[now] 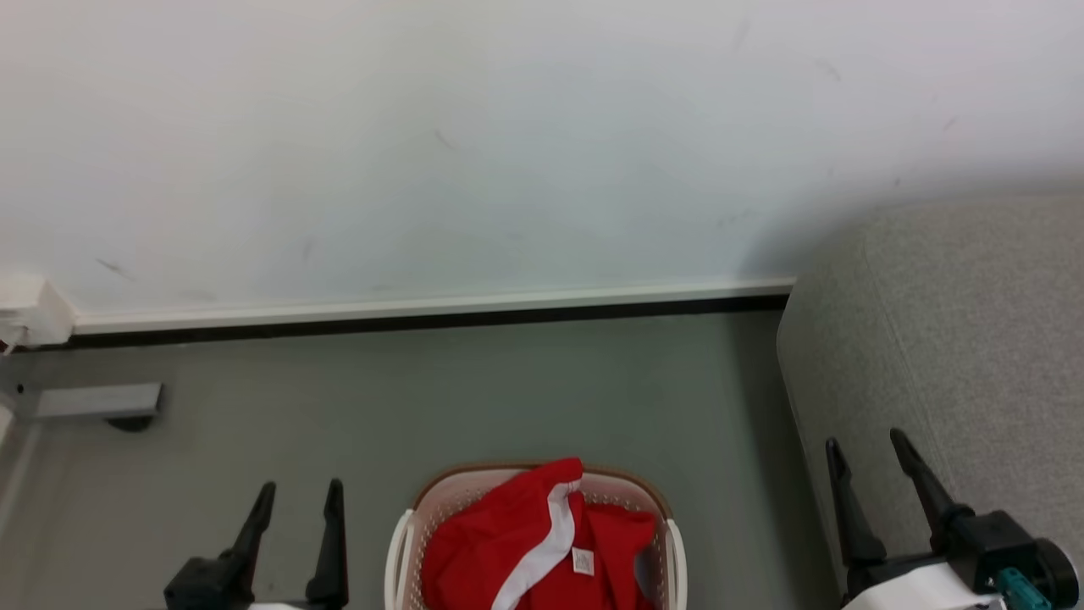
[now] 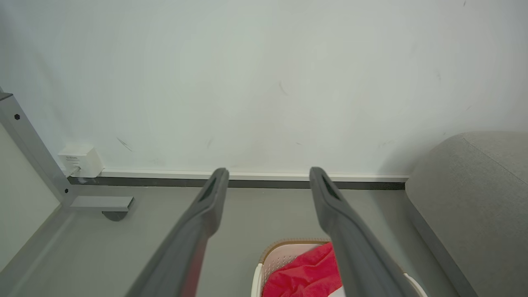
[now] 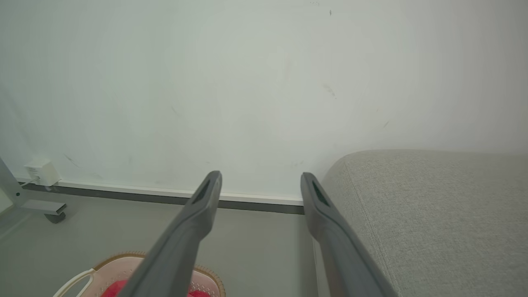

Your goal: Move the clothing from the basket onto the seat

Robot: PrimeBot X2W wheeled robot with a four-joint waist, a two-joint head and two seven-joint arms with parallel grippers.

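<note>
Red clothing (image 1: 529, 542) with a broad white stripe and a small white label lies heaped in the cream basket (image 1: 403, 534), which stands on the floor at the bottom middle of the head view. The grey seat (image 1: 957, 339) fills the right side. My left gripper (image 1: 298, 491) hangs open to the left of the basket, empty. Over the seat's front corner my right gripper (image 1: 868, 449) is open and empty too. In the left wrist view the clothing (image 2: 305, 274) and basket (image 2: 272, 258) lie low between the fingers (image 2: 206, 210). The right wrist view catches the basket (image 3: 115, 264) at lower left and the seat (image 3: 433, 214) at right.
A pale wall (image 1: 508, 144) with a white and dark baseboard (image 1: 423, 309) runs across the back. A grey metal frame foot with a caster (image 1: 97, 402) and a white wall box (image 1: 30, 313) sit at the far left. Grey floor (image 1: 508, 398) lies between basket and wall.
</note>
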